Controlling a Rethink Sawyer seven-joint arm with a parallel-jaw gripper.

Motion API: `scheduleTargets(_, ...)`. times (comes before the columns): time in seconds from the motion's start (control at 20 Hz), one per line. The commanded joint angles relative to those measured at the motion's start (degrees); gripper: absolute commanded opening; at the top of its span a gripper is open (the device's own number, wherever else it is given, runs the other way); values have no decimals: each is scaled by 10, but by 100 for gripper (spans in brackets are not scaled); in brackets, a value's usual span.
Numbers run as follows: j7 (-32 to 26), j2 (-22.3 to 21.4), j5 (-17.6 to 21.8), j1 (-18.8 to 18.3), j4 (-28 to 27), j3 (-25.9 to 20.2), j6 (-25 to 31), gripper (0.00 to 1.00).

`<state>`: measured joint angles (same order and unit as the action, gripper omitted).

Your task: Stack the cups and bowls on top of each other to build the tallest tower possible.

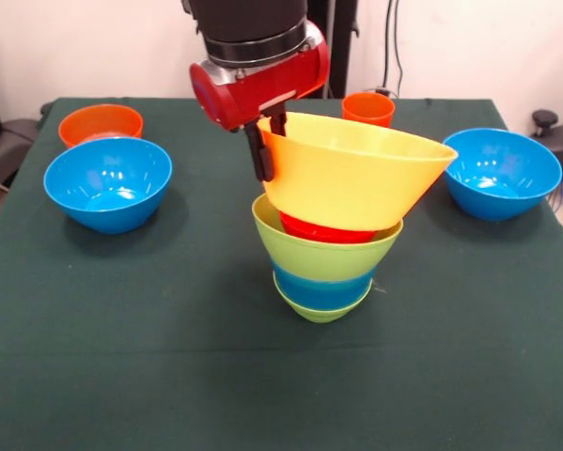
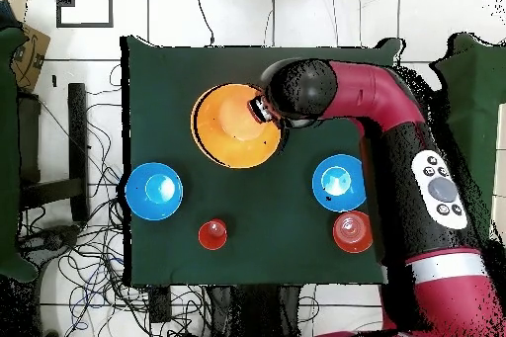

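Near the middle of the green table [image 1: 121, 357] stands the tower [image 1: 324, 272]: a small green bowl [image 1: 320, 311] at the bottom, a blue one [image 1: 322, 288] nested on it, then a lime green bowl [image 1: 326, 252], with a red-pink bowl [image 1: 323, 228] peeking out of that. On top sits the big yellow bowl [image 1: 356, 178], tilted so its rim is higher on the side toward the arm (in the overhead view it looks more orange [image 2: 234, 126], but it's the same one).

The gripper [image 1: 267, 141] is clamped on the yellow bowl's rim, one dark finger [image 1: 259, 155] showing down the outside wall, the other hidden inside the bowl. The red and black arm [image 2: 385, 126] reaches over from the table's side.

Everything else is spread toward the edges. In the front view one blue bowl [image 1: 108, 182] sits near the left edge with an orange bowl [image 1: 101, 123] just behind it toward the far left corner. Another blue bowl [image 1: 502, 172] is by the right edge, well apart from the tower. An orange cup [image 1: 368, 108] stands upright at the far edge, behind the yellow bowl's rim. All of these rest on the cloth, mouths up, none touching the tower.
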<state>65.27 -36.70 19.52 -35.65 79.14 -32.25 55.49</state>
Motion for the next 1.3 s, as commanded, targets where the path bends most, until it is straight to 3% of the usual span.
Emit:
scheduleTargets(0.05,13,26,26,24,-38,32,76,0)
scheduleTargets(1.3,-5,41,12,6,-5,23,83,0)
